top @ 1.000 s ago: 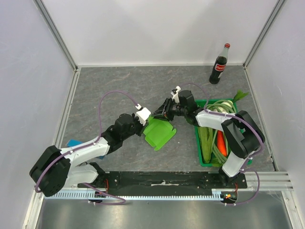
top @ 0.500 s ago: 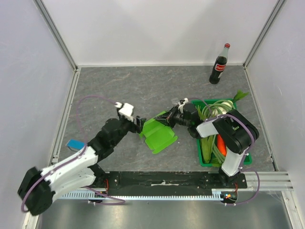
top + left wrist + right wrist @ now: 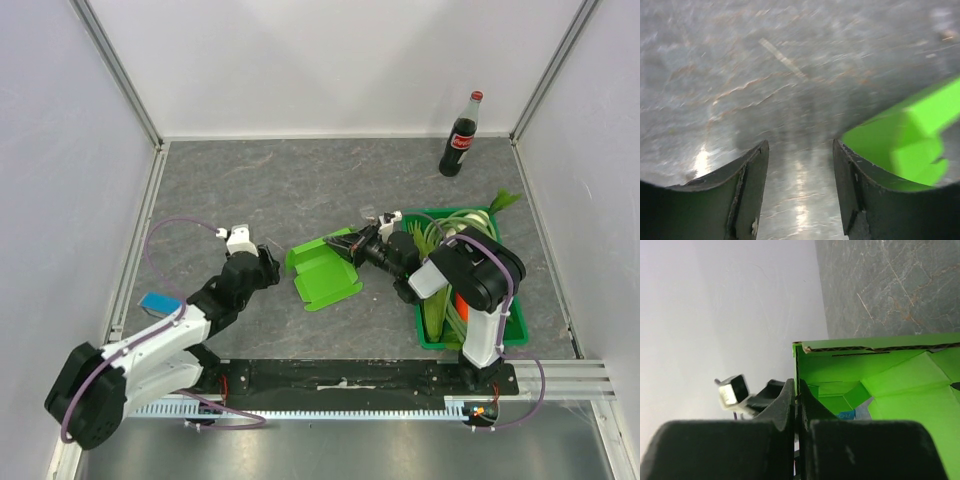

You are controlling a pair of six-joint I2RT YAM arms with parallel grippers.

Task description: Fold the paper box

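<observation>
light, thin, springy card by the look of it, easily crushed, so best pinched at a flap edge beside a crease rather than squeezed across the open body. stretched low over the table, left gripper [image 3: 268,258] with jaws parted on nothing, paper box [image 3: 322,270] just off its right finger, apart. further out, right gripper [image 3: 352,243] on a sharply doubled arm pointing leftward, clamped tight on the raised wall edge.

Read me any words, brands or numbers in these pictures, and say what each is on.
No text is legible.
Dark glass bottle with red cap: red label, lettering too small to read.
Lime-green paper box: blue object beyond it bears white marks, too blurred to read.
</observation>
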